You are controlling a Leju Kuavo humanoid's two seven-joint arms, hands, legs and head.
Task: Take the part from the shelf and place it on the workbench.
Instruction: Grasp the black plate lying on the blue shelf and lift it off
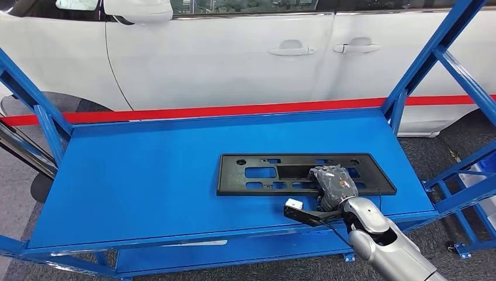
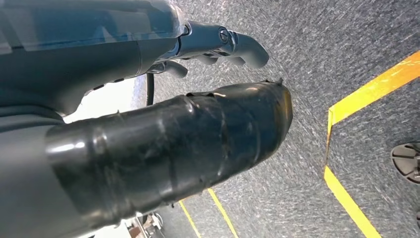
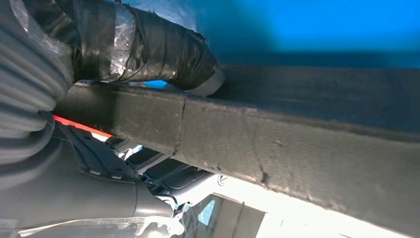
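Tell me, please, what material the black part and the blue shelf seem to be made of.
The black part: probably moulded plastic, matte, with cut-out windows and round holes. The blue shelf: likely painted metal, with a smooth even colour and beam-like uprights. The right hand rests on the part.

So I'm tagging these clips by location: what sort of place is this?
Probably a car assembly or repair workshop. A white car stands right behind the blue metal shelf, a black plastic car part lies on it under the right hand, and the grey floor carries yellow marking lines.
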